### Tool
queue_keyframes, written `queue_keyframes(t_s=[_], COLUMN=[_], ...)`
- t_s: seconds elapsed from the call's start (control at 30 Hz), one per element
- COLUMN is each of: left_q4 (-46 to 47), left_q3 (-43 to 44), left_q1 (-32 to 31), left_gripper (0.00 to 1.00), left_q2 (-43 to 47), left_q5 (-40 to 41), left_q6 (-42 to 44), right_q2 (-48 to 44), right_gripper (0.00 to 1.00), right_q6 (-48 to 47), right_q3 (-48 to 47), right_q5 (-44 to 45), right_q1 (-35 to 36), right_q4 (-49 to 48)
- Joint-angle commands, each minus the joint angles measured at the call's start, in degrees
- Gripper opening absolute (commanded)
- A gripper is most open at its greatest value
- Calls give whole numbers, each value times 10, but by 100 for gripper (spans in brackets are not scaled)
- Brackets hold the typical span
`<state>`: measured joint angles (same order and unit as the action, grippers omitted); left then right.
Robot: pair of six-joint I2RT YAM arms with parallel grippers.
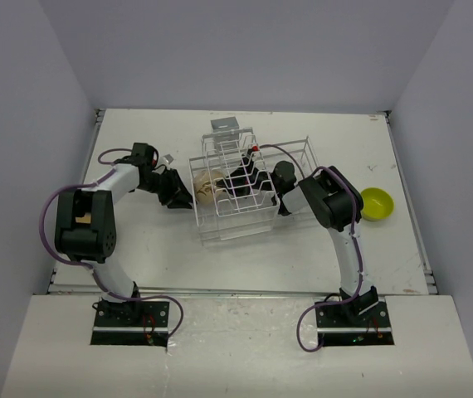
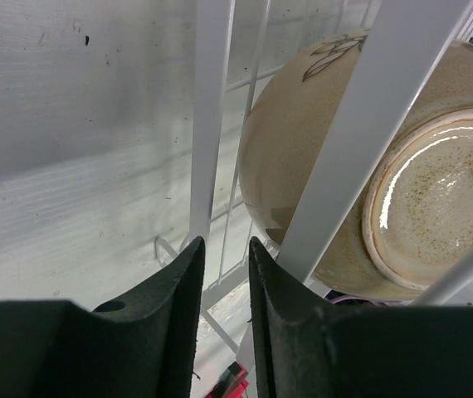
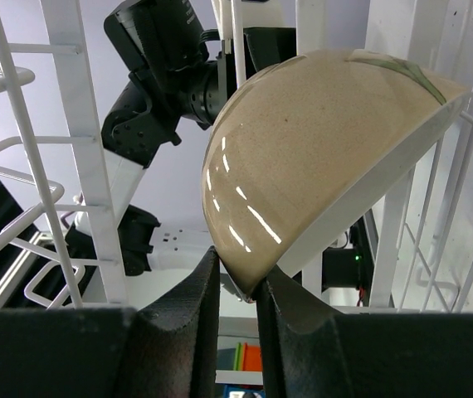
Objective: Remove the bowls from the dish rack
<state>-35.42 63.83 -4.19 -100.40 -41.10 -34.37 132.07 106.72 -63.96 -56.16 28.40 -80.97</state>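
Observation:
The white wire dish rack (image 1: pixel 290 153) stands mid-table. A beige speckled bowl (image 1: pixel 207 189) stands on edge in its left part. My right gripper (image 1: pixel 228 189) reaches into the rack from the right. In the right wrist view the right gripper (image 3: pixel 238 278) is shut on the rim of the beige bowl (image 3: pixel 319 166), between rack wires (image 3: pixel 79 124). My left gripper (image 1: pixel 183 199) is just outside the rack's left side. In the left wrist view the left gripper (image 2: pixel 226 245) has a narrow gap with nothing in it, close to a rack bar (image 2: pixel 207 124), and the bowl's underside (image 2: pixel 436 199) shows behind the wires.
A yellow-green bowl (image 1: pixel 376 204) sits on the table to the right of the rack, near the right arm's elbow. White walls enclose the table at the back and sides. The left arm (image 3: pixel 153 50) shows beyond the rack in the right wrist view.

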Motion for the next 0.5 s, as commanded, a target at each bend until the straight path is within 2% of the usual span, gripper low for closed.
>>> queue_keyframes(t_s=[0.0,0.13,0.47], left_q4=[33,38,45], left_q3=[6,6,9], left_q1=[-6,-6,-5], left_gripper=[31,37,43], left_q2=[0,-2,-11], left_q5=[-63,-64,-67], left_q6=[-2,-3,-4], right_q2=[26,26,10], right_gripper=[0,0,0], right_q6=[11,17,10], right_q3=[11,4,13], right_q5=[-23,-33,-57], right_q1=[13,13,12], right_q4=[-61,-78,-93])
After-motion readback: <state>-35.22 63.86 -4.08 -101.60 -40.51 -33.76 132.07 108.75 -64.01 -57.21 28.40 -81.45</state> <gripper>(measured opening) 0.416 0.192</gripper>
